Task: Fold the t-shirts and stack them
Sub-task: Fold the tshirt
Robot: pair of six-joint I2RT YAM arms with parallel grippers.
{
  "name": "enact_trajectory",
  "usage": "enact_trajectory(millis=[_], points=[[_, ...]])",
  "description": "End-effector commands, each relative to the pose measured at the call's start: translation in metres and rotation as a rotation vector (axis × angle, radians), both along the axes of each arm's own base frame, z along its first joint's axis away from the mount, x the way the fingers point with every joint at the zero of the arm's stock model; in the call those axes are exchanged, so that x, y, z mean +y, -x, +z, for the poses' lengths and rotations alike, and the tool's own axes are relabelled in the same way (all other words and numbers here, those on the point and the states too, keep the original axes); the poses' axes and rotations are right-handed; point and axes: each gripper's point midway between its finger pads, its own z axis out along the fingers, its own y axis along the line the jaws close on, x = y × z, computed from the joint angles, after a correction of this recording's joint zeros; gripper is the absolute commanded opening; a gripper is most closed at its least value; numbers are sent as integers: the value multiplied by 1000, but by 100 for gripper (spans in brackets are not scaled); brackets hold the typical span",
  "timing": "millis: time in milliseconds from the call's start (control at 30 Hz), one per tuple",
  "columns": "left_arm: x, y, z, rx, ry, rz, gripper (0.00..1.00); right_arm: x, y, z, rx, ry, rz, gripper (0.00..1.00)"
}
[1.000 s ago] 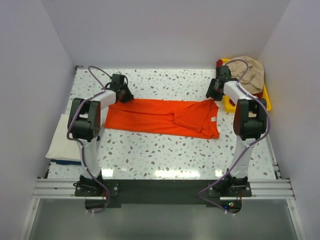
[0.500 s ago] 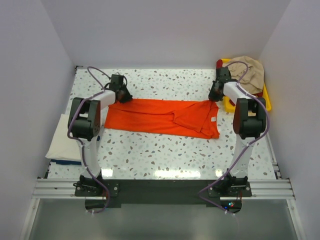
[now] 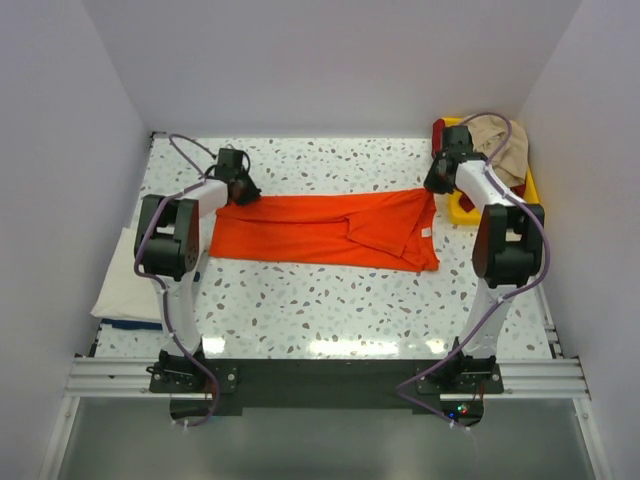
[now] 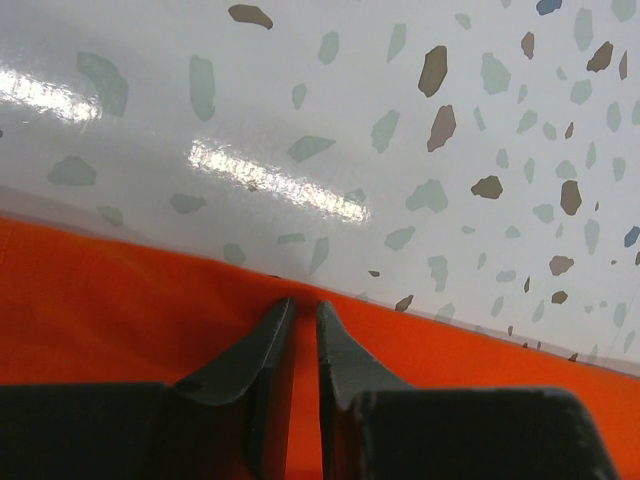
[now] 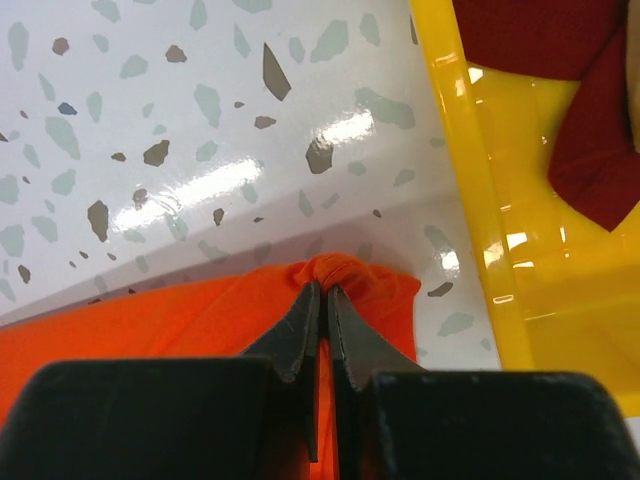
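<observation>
We see the orange t-shirt [image 3: 330, 230] lying flat across the middle of the table [image 3: 330, 300], a long soft rectangle of matte knit. A folded flap and a small white tag sit toward its right end. The table is glossy white terrazzo flecked with grey and brown chips, and it throws back bright glare.

The left gripper [image 4: 303, 305] sits at the shirt's far left corner. Its dark tapered fingers are drawn to a narrow slit on the hem, with orange cloth showing in the slit. The right gripper [image 5: 321, 290] is at the far right corner, pinched tight on a small puckered knot of the same cloth.

Just right of that corner stands the yellow tray [image 5: 470, 170], hard shiny plastic with a raised rim. The shirt's edge lies near the rim without touching it. Inside the tray we see a dark red t-shirt [image 5: 560, 90] and a rumpled beige t-shirt [image 3: 505, 140] heaped on top.

At the table's left edge a cream-white t-shirt [image 3: 125, 275] lies folded over a strip of navy cloth [image 3: 130, 323], close beside the orange one.

A wide band of speckled surface shows between the shirt's near edge and the arm bases. A narrower band runs from its far edge to the back wall.
</observation>
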Motion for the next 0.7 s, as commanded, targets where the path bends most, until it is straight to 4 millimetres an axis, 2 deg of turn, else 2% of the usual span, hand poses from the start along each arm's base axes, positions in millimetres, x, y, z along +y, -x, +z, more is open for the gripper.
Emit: enact_trajectory(millis=[0, 100, 133, 167, 267, 300, 400, 433, 500, 533, 600, 633, 667], points=[[18, 4, -18, 54, -44, 44, 19, -18, 6, 1, 1, 28, -59, 1], [17, 3, -18, 50, -37, 41, 19, -15, 7, -8, 15, 15, -49, 17], [15, 2, -17, 43, -31, 32, 20, -15, 7, -7, 16, 11, -47, 27], [14, 0, -14, 33, -28, 27, 23, -11, 6, -7, 15, -6, -32, 30], [9, -10, 1, -31, -9, -2, 28, -9, 7, 2, -5, -16, -28, 34], [3, -16, 12, -69, 11, -34, 32, -7, 8, 12, -24, -27, -22, 37], [-2, -28, 36, -144, 19, -62, 40, -2, 19, 19, -29, -43, -23, 41], [-4, -32, 52, -181, 22, -72, 42, 2, 27, 26, -52, -55, -12, 43], [-5, -37, 69, -222, 22, -87, 46, 9, 37, 28, -57, -54, -6, 44], [-5, -40, 86, -256, 21, -88, 47, 13, 48, 29, -60, -68, -1, 44], [-3, -37, 100, -276, 14, -85, 48, 28, 59, 27, -61, -84, 25, 44], [-2, -33, 113, -297, 11, -81, 48, 32, 70, 19, -41, -83, 31, 44], [-1, -30, 118, -305, 11, -75, 49, 46, 75, 25, -60, -92, 53, 44]])
